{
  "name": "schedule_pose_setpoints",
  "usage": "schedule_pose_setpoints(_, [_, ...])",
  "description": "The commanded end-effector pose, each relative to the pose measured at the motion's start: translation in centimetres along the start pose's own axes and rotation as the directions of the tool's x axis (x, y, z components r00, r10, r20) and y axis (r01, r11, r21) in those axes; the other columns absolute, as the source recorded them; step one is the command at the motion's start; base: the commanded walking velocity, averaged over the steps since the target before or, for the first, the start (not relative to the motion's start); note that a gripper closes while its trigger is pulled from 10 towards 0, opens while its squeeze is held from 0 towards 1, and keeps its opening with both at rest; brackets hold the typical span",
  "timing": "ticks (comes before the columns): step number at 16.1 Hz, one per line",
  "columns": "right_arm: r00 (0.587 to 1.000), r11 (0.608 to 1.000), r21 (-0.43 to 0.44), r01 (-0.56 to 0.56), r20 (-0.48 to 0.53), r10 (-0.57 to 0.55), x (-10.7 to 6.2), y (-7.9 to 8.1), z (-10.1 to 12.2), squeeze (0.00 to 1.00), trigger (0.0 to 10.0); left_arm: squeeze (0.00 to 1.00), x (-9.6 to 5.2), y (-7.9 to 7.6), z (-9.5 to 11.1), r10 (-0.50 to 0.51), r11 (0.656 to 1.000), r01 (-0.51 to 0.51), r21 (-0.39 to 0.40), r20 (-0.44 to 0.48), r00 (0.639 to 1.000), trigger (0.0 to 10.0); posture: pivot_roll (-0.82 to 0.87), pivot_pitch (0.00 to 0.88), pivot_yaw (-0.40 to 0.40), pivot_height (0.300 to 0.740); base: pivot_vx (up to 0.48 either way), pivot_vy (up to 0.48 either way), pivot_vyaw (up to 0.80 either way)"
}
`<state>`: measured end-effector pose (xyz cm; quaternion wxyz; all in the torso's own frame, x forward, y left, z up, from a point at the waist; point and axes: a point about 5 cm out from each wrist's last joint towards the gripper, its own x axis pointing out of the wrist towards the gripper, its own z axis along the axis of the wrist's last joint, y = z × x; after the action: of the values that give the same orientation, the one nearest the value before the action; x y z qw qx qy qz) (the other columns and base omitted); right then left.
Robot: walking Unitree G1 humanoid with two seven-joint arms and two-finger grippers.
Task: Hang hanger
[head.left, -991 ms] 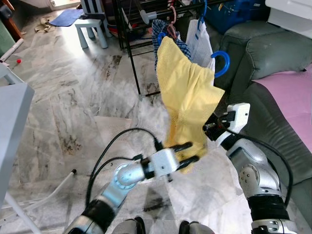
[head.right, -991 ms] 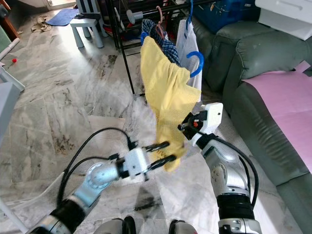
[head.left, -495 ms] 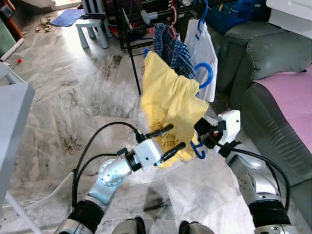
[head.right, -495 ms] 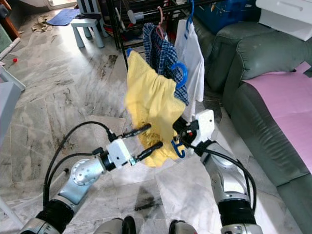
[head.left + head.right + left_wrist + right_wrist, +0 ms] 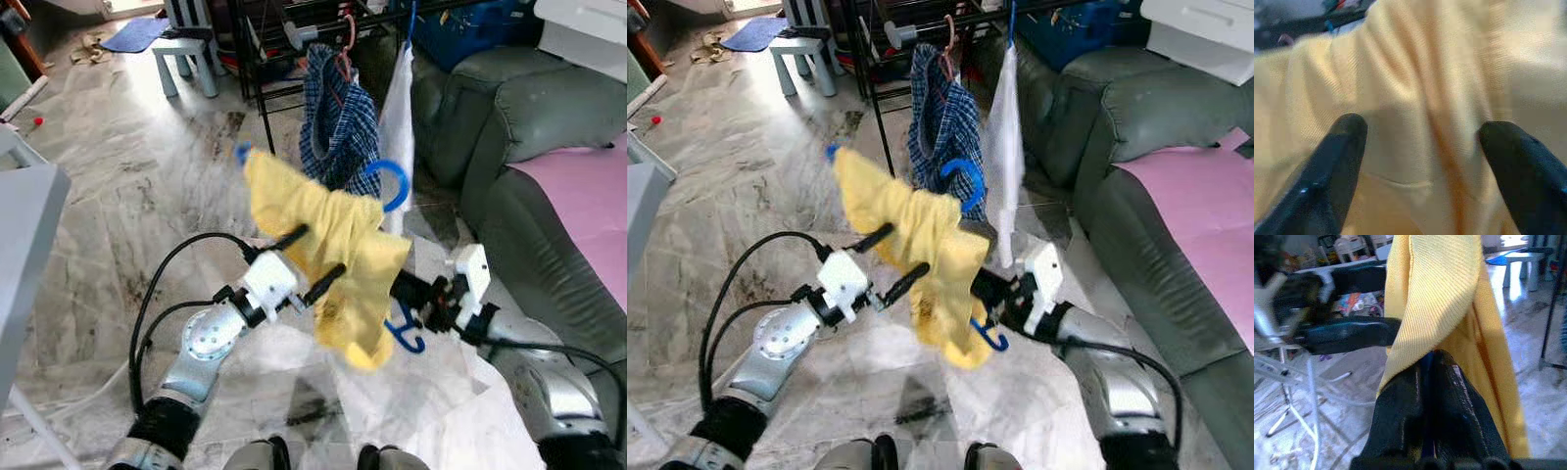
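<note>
A blue hanger carries a yellow cloth and lies tilted, nearly level, in front of the clothes rack. Its hook curls up at the right, and its far tip pokes out at the left. My right gripper is shut on the hanger's lower blue part, half hidden by the cloth; the right wrist view shows a thin blue strip pinched between the fingers. My left gripper is open, its fingers spread against the yellow cloth without closing on it.
A plaid shirt and a white garment hang on the black rack behind. A grey-green sofa with a pink cover is at the right. A small stool stands far left on the marble floor.
The hanger with the yellow cloth was already tilted and has turned a little, its far tip moving to the left. My right gripper has dropped lower; my left gripper has risen to the cloth's middle.
</note>
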<state>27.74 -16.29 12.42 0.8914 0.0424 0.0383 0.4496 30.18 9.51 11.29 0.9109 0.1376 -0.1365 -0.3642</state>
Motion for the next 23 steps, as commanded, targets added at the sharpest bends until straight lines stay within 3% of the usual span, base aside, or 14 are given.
schedule_pose_setpoints(1, [0.996,0.998,-0.026,-0.065,0.051,0.067,0.4,0.8,1.3,0.00,10.0,1.00,-0.2,0.4,-0.3,0.030,0.999,-0.030,-0.022,-0.021,0.999,10.0,-0.05,0.135,0.026,0.740,0.000,0.000,0.00])
schedule_pose_setpoints(4, [0.996,0.994,-0.067,-0.087,-0.001,0.087,0.0,0.9,0.9,0.00,10.0,1.00,0.3,0.9,-0.3,0.119,0.980,-0.123,-0.154,-0.030,0.992,10.0,-0.05,0.133,0.026,0.740,0.000,0.000,0.00])
schedule_pose_setpoints(10, [0.995,0.986,-0.143,-0.085,-0.057,0.077,-0.2,0.7,0.4,0.00,10.0,1.00,0.6,2.3,-0.3,0.229,0.927,-0.237,-0.289,-0.062,0.971,10.0,-0.05,0.130,0.030,0.740,0.000,0.000,0.00])
schedule_pose_setpoints(15, [0.994,0.984,-0.162,-0.078,-0.088,0.065,-0.3,0.7,-0.5,0.00,10.0,1.00,1.5,1.3,1.5,0.156,0.932,-0.138,-0.335,0.025,0.987,10.0,-0.05,0.133,0.029,0.740,0.000,0.000,0.00])
schedule_pose_setpoints(16, [0.995,0.982,-0.182,-0.054,-0.087,0.039,-0.3,0.3,-0.5,0.00,10.0,1.00,1.5,0.7,2.0,0.111,0.933,-0.084,-0.350,0.057,0.992,10.0,-0.05,0.133,0.028,0.740,0.000,0.000,0.00])
schedule_pose_setpoints(18, [0.996,0.978,-0.208,-0.027,-0.084,0.009,-0.2,-0.3,-0.4,0.00,10.0,1.00,1.2,-0.6,2.8,-0.011,0.951,0.045,-0.306,0.110,0.994,10.0,-0.05,0.135,0.027,0.740,0.000,0.000,0.00])
schedule_pose_setpoints(23, [0.993,0.973,-0.227,-0.039,-0.115,0.013,-0.3,-0.3,-1.3,0.00,10.0,1.00,1.1,0.6,4.2,0.061,0.957,-0.014,-0.291,0.151,0.987,10.0,-0.05,0.137,0.026,0.740,0.000,0.000,0.00])
